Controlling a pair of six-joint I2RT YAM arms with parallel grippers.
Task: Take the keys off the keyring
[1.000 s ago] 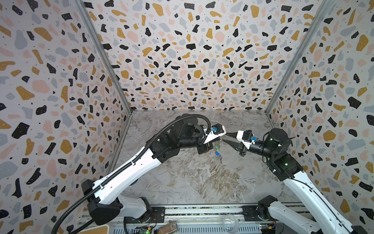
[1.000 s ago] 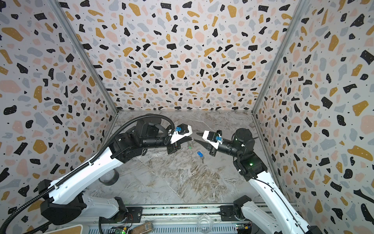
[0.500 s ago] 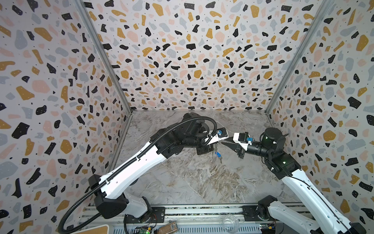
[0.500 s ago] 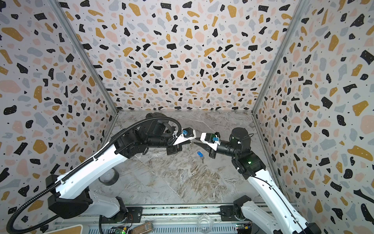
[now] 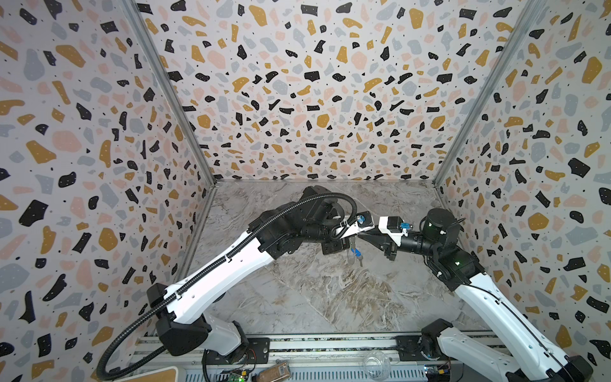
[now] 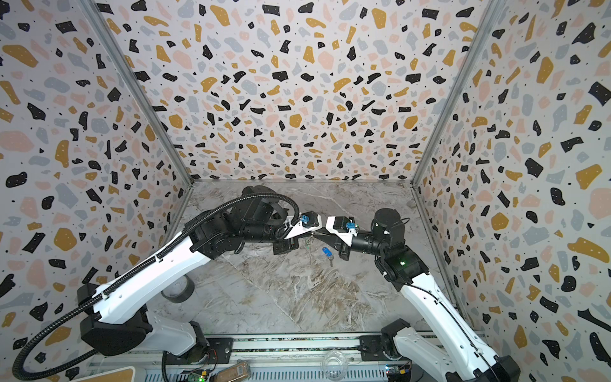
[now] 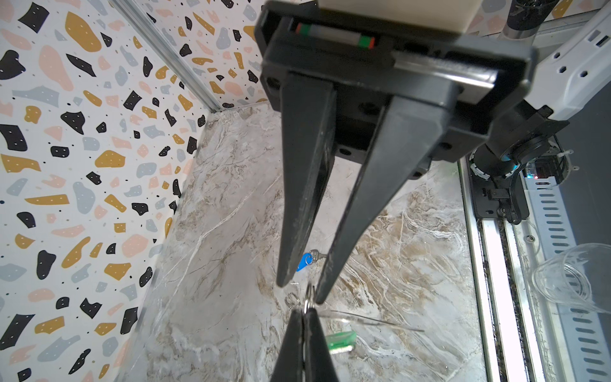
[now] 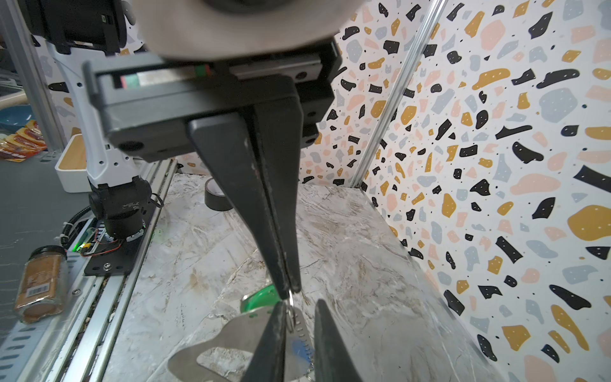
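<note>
While left fingers pinch the keyring, right fingers straddle it.

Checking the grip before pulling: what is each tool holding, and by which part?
The left tool pinches the keyring by its small metal ring; the right tool holds nothing.

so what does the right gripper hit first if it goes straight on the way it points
Likely the keyring's metal ring pinched in the left gripper, just ahead of the right gripper; exact depth unclear.
</note>
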